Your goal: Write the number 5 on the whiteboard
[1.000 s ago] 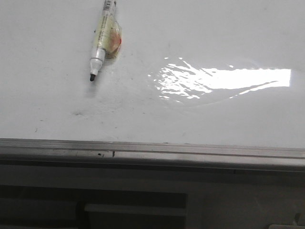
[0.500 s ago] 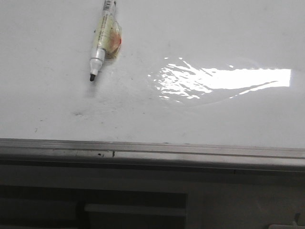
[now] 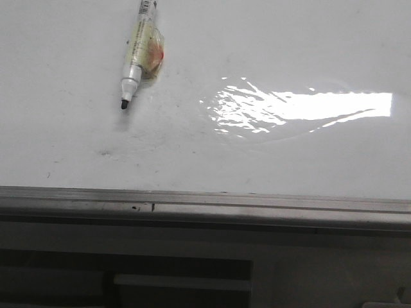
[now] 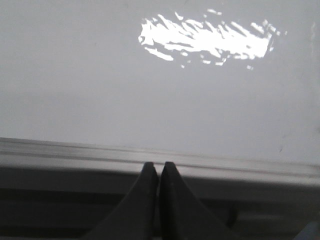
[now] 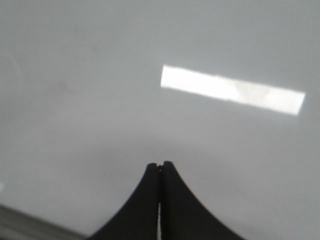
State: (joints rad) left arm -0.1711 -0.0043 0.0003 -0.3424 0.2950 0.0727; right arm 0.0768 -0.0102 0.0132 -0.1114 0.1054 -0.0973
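No stroke of the number 5 can be seen anywhere, so the task is judged to be at its very start.

On the left of the front view, a marker is seen lying uncapped on the whiteboard, its black tip pointing toward the near edge and its barrel wrapped in a yellowish, crumpled band with a spot of orange. It is held by nothing. Below and slightly left of the tip, only small dark smudges are found; these are not taken for writing.

Further right, a bright light reflection is spread over the glossy surface, and around it the board is blank. Along the near side, the grey aluminium edge rail runs the full width.

In the left wrist view, the left gripper is shown with its fingers pressed together and nothing between them, poised over the rail. In the right wrist view, the right gripper is likewise closed and empty, above bare white board. Neither arm appears in the front view.

Everything remains to be done: the marker has yet to be picked up, which will require one set of fingers to be opened first, and the whole figure has yet to be drawn.
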